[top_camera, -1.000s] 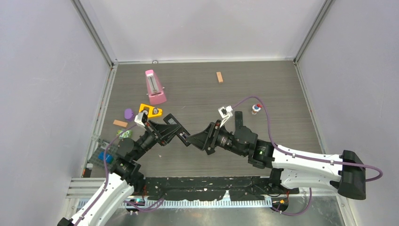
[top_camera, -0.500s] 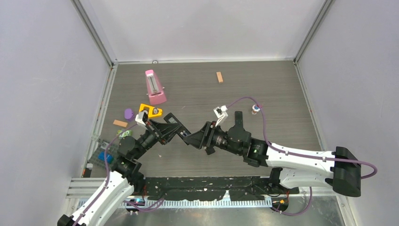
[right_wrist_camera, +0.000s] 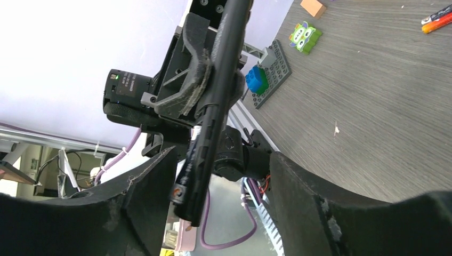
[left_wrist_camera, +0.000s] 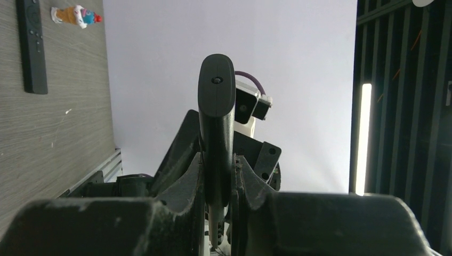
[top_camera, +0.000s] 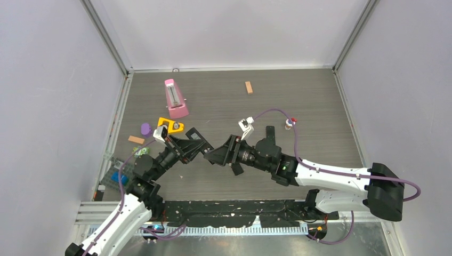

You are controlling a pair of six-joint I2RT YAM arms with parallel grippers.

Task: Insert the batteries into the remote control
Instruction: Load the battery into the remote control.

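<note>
In the middle of the overhead frame, clamping a slim black plastic remote bar (left_wrist_camera: pixel 216 96) in the left gripper (left_wrist_camera: pixel 217 181), spreading the right gripper (right_wrist_camera: pixel 218 176) wide around its end, leaving thin red-and-dark cylindrical batteries (right_wrist_camera: pixel 437 17) lying upper right in the right-wrist frame: likely light, slick, roll-prone, needing mid-casing pinching.

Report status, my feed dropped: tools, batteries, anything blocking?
Copy: left tool shut on black bar; right tool open astride its end; batteries loose on table; no obstruction seen.

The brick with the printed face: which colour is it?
The brick is green, with white eyes; the right wrist view shows it best.
</note>
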